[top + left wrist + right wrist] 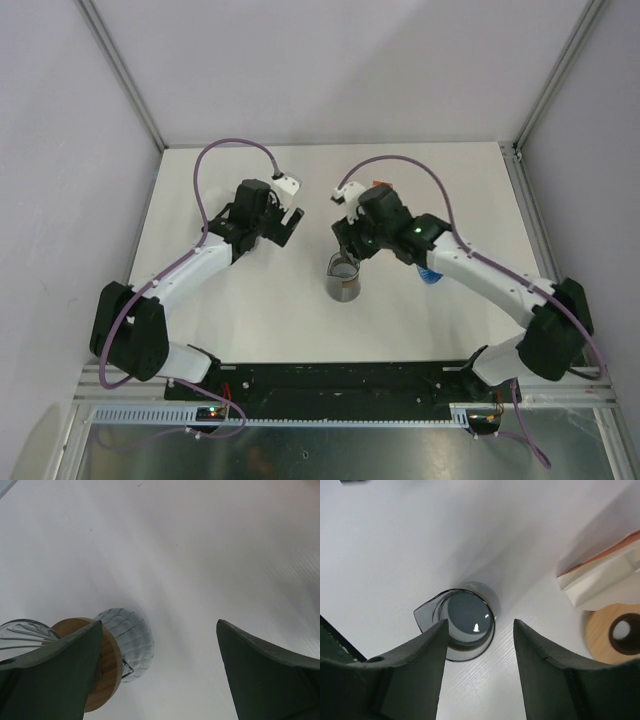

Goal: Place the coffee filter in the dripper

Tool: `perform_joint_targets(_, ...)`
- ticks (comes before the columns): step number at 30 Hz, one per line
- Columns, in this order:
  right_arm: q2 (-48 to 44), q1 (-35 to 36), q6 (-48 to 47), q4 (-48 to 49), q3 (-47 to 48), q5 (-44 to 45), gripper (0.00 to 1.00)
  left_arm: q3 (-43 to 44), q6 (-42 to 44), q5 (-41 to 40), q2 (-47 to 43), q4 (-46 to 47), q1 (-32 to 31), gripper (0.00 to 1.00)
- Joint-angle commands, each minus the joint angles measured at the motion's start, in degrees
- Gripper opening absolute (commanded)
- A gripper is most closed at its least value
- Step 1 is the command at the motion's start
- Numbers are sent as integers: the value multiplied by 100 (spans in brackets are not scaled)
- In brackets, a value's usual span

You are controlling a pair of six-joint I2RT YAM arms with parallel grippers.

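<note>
Right now you have one white table (250, 320) and two arms on it, the left arm (190, 265) reaching to left of centre and the right arm (480, 270) angled in towards the middle. You have two grippers. The left gripper (159, 624) stands with its jaws wide apart and nothing between them, bare table showing in the gap. The right gripper (480, 622) also has its jaws apart and holds nothing. It hangs straight over one glass beaker (467, 617), whose spout points towards the left finger in that wrist view. From above, you see the beaker (344, 283) standing near the table's centre, just below that gripper. One white box (602, 575) with an orange-brown top edge sits beside the beaker. One glass dripper (125, 640) with a wooden collar shows by your left gripper, partly hidden behind its left finger; you cannot tell whether it is upright or on its side. One wooden disc (605, 645) with a dark hole lies just below the box. One small blue object (430, 273) peeks from under the right arm. You cannot make out the filter in any view.
</note>
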Motion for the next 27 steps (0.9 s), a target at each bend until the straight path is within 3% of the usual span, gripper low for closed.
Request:
perform_joint_targets(1,-717,-461,232,303,28,-237,62,80,3,349,-249,99,30,100)
perform_joint_targets(8,-1051,-1738,903,288,28,126,68,123,140,1121,-329,-121,-65,99)
perform_joint_targets(16,-406,-3177,1061,447,70,852,70,258,207,1272,-325,-306,-223,98)
perform_joint_targets(27,1410,-3528,590,-219,700,1035,76,245,272,1259,-234,-349,-252,98)
